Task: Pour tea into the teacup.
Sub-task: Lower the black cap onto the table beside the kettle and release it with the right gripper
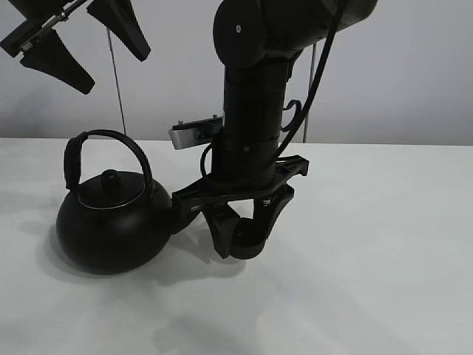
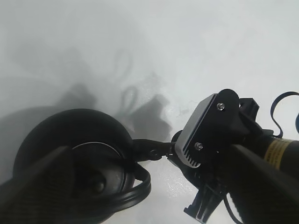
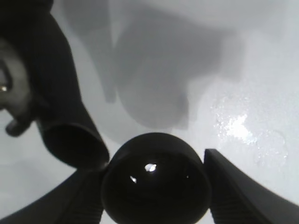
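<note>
The left gripper (image 1: pixel 111 66) hangs high in the air over the left end of the white table (image 1: pixel 384 244), its jaws spread wide and holding nothing. Below it the round black kettle (image 1: pixel 111 225) stands upright on the table, its lid on and its arched handle (image 1: pixel 103 134) raised. Its spout (image 1: pixel 179 214) points right. Just beside the spout's mouth is the teacup (image 3: pixel 154 184), a small black bowl with its opening facing up, clamped at both sides by the fingers of the right gripper (image 1: pixel 244 240). The cup is low over the table; whether it touches the surface cannot be told. Small glints show inside it.
</note>
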`<state>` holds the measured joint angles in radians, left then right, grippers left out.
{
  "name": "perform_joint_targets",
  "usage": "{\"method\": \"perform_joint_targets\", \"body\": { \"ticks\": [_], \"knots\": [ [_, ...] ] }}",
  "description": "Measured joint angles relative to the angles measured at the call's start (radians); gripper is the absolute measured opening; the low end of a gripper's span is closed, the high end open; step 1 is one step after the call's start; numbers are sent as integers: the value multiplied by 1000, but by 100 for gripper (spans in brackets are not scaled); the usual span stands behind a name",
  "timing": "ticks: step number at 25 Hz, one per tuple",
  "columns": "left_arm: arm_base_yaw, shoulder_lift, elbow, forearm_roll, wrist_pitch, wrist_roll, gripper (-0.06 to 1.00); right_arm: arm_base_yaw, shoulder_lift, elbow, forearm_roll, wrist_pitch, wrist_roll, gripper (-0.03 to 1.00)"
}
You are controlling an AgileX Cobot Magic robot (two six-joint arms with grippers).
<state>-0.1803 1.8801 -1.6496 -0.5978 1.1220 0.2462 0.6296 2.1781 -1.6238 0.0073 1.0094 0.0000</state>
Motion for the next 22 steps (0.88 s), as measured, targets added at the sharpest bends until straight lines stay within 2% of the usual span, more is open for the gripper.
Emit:
{"method": "perform_joint_targets", "body": {
  "ticks": [7, 22],
  "knots": [
    [0, 0, 0, 0, -1, 0, 63, 0, 1, 0, 2, -44, -9, 40],
    [0, 0, 0, 0, -1, 0, 63, 0, 11, 0, 4, -27, -27, 40]
  ]
}}
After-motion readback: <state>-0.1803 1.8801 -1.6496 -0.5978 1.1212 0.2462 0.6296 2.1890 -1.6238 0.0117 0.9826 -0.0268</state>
